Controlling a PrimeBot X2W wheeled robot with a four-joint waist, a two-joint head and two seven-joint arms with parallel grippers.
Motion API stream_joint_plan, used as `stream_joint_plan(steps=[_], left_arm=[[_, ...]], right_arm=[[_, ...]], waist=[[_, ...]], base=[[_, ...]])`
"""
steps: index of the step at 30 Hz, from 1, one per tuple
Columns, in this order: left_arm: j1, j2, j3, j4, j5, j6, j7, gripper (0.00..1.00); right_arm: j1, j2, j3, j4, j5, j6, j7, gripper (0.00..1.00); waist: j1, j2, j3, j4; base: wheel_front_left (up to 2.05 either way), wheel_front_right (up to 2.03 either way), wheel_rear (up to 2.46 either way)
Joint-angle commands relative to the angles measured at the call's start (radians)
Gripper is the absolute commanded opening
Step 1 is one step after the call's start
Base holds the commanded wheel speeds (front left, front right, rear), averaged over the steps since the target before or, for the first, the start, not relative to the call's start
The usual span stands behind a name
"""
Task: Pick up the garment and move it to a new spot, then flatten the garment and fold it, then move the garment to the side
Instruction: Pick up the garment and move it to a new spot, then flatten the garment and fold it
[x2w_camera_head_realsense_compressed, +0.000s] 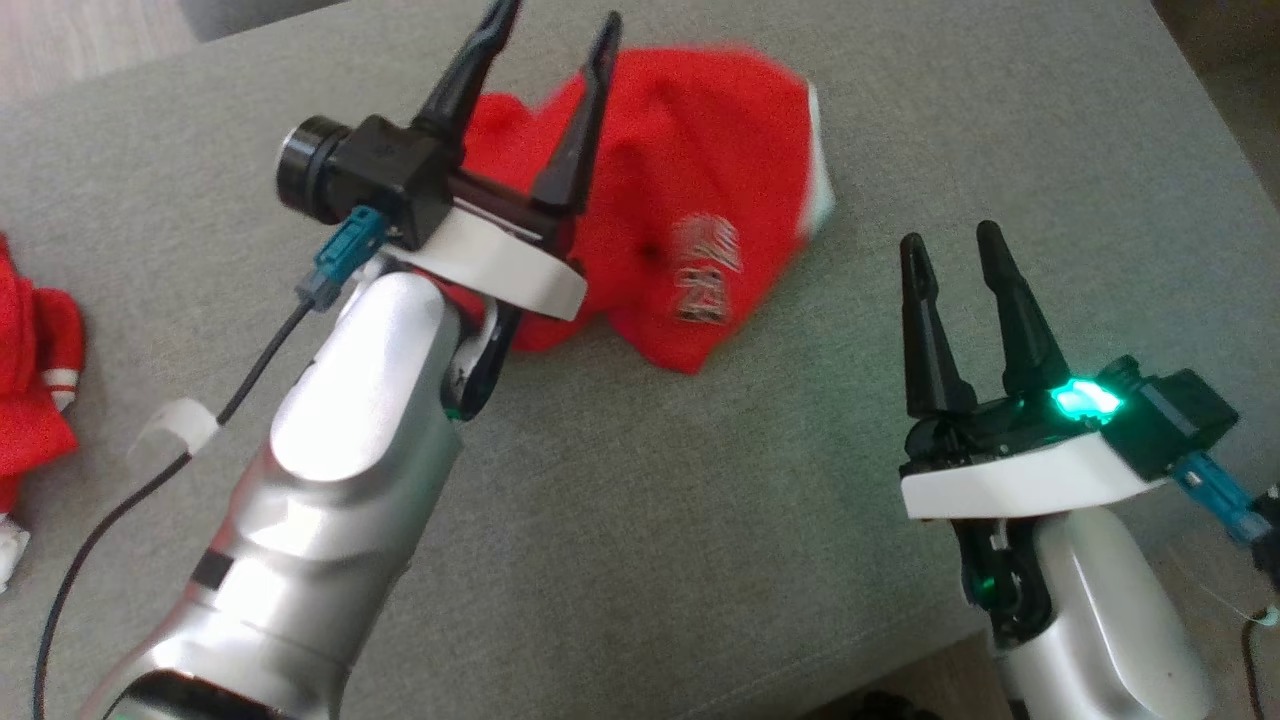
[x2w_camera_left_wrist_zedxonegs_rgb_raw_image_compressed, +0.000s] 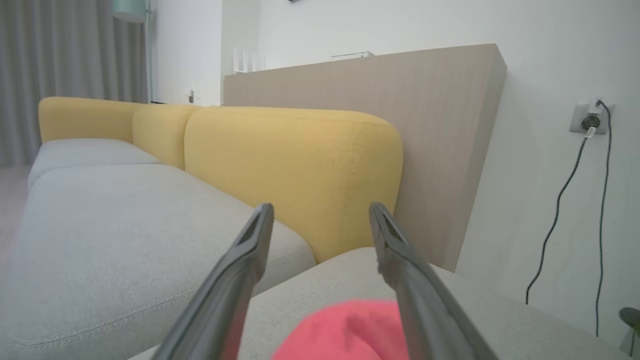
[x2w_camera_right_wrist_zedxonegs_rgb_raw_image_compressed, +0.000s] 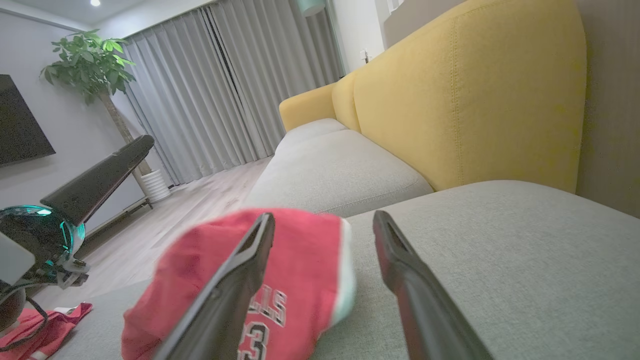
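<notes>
Red garment (x2w_camera_head_realsense_compressed: 690, 180) on apparent sofa cushion (x2w_camera_head_realsense_compressed: 700, 520)

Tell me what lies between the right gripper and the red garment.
Only bare grey cushion: in the head view, the right gripper stands apart from the red garment.

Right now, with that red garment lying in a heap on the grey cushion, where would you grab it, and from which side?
Probably the white-trimmed edge at the right side of the red garment, approached from the right by the right arm, jaws open. That hem lies exposed at the heap's border on the grey cushion, while the middle is bunched up.
</notes>
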Motion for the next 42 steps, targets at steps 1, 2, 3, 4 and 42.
stream_joint_plan(steps=[1,2,3,4,42], left_arm=[[-0.043,0.014,0.040,-0.009,-0.001,0.008,-0.020,1.00],[-0.043,0.019,0.046,0.003,-0.001,0.010,-0.029,1.00],[-0.041,0.027,0.051,0.014,0.002,0.012,-0.038,1.00],[-0.036,0.035,0.059,0.022,0.004,0.014,-0.046,1.00],[0.628,-0.019,0.407,-0.309,0.126,-0.035,-0.066,1.00]], right_arm=[[-0.023,-0.004,0.015,-0.041,0.007,-0.001,-0.010,1.00],[-0.020,-0.004,0.011,-0.041,0.006,-0.001,-0.010,1.00],[-0.017,-0.004,0.007,-0.042,0.003,-0.001,-0.010,1.00],[-0.014,-0.004,0.004,-0.042,0.000,-0.001,-0.010,1.00],[0.042,-0.004,0.080,0.191,-0.238,-0.001,-0.011,1.00]], waist=[[-0.0001,0.0000,0.009,-0.007],[-0.0001,0.0000,0.008,-0.002],[-0.0001,0.0000,0.004,0.007],[-0.0001,0.0000,0.000,0.015],[-0.0001,0.0000,-0.135,0.424]], base=[[0.00,0.00,0.00],[0.00,0.00,0.00],[0.00,0.00,0.00],[0.00,0.00,0.00],[0.00,0.00,0.00]])
